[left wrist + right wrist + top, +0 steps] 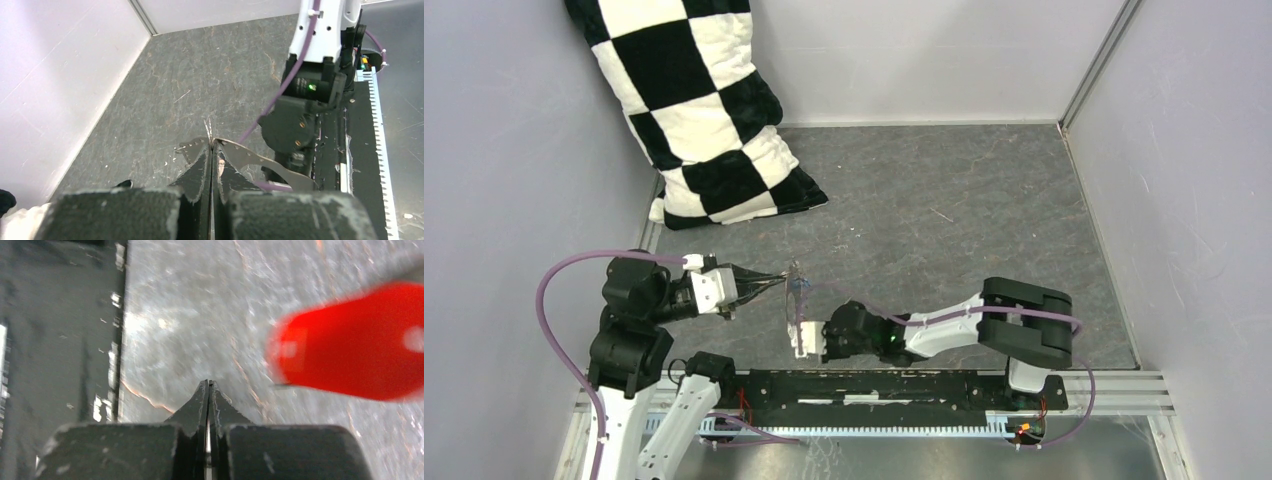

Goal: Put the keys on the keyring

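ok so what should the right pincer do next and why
Probably open the right pincer and shift it toward the red key: it is shut with the key off to one side, outside its fingers, while the left pincer holds the keyring.

Grey, stone-patterned table [944, 200]
A black-and-white checkered pillow [694, 110] lies at its far left corner.
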You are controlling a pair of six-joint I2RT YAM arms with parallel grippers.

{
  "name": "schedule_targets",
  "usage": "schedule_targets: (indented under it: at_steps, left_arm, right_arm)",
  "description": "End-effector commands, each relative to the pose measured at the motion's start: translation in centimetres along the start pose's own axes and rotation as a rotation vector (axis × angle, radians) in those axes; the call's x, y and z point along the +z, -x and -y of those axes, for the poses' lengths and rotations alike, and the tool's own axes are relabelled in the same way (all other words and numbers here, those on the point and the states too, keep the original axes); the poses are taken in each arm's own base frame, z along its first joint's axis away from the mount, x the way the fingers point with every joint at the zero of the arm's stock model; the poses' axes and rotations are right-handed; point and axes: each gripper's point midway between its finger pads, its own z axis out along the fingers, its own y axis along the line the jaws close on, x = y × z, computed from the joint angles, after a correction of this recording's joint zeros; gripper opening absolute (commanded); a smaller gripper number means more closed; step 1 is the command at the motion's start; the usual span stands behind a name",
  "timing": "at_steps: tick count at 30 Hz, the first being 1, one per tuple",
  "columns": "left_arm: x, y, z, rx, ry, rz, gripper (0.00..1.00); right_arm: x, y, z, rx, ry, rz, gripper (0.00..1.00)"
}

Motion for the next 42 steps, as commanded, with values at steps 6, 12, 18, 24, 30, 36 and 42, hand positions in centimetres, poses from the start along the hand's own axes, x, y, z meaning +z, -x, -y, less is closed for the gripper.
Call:
schedule_targets:
  at_steps: [6,12,18,24,30,36,42]
  left_arm:
    - [-0.2,1.7,0.0,0.022,-0.001,0.038,0.02]
    - [0.1,0.6,0.3,0.002,-0.023,0.028,0.02]
    - [0.3,-0.2,0.7,-0.011,-0.047,0.021,0.02]
    - [0.5,-0.7,1.7,-0.022,-0.119,0.021,0.02]
    - [0.9,0.1,0.5,-0.05,-0.083,0.051,0.02]
    - [1.2,0.9,0.0,-0.026,-0.078,0.088,0.02]
    - [0.7,0.7,3.6,-0.046,-0.308,0.098,0.02]
  right_arm:
    - [-5.6,-0.2,7.1,0.088,-0.161,0.085,0.0]
    - [-7.7,-0.7,8.5,0.11,-0.171,0.121,0.0]
    - [-8.1,-1.1,8.6,0.128,-0.155,0.141,0.0]
    - [-11.2,0.6,8.7,0.054,-0.175,0.24,0.0]
    - [-13.7,-0.3,7.0,0.029,-0.173,0.266,0.0]
    - [-16.0,-0.6,7.5,0.026,-0.272,0.289,0.01]
    - [-20.0,4.9,10.8,-0.11,-0.413,0.415,0.0]
